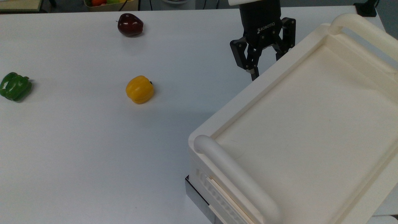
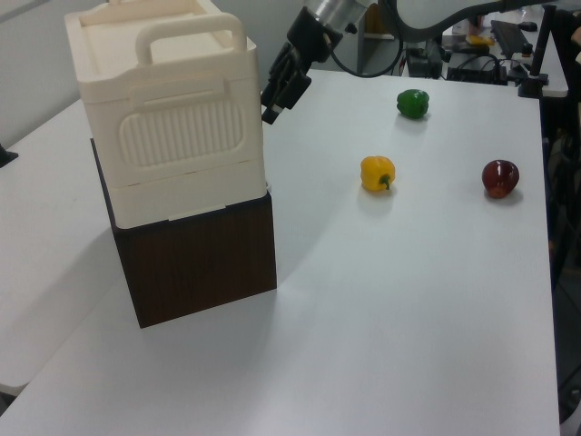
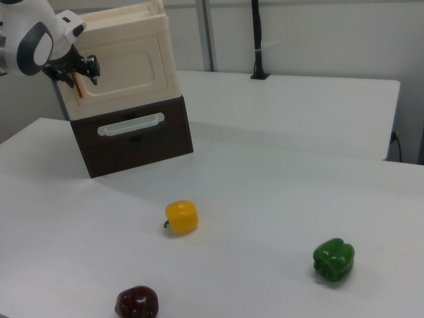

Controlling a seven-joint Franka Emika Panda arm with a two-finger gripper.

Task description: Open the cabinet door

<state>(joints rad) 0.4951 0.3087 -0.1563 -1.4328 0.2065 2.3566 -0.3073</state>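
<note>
Top view: black two-finger gripper [image 1: 264, 70] hangs w/ fingers spread wide, just beside the far-left edge of the large cream plastic cabinet [image 1: 236, 109]; one fingertip is cut off by that edge. Cabinet's recessed tray-like top [image 1: 311, 124] holds nothing. On the white tabletop [image 1: 93, 149]: yellow bell pepper [image 1: 139, 89], green bell pepper [image 1: 15, 86], dark red apple [image 1: 130, 24], all well apart. Left view: gripper [image 2: 277, 91] sits at the cabinet's upper right corner, near the ribbed cream side wall [image 2: 186, 132], above the dark brown wood-grain base [image 2: 200, 263]. Right view: flat cream-white cabinet door [image 3: 129, 66] faces the camera, looks closed; its slim copper-orange bar handle [image 3: 77, 86] is near the right view's left edge of the door, w/ the gripper [image 3: 71, 69] right at it; contact can't be told. Below, a dark drawer w/ white bar handle [image 3: 130, 124], shut.
</note>
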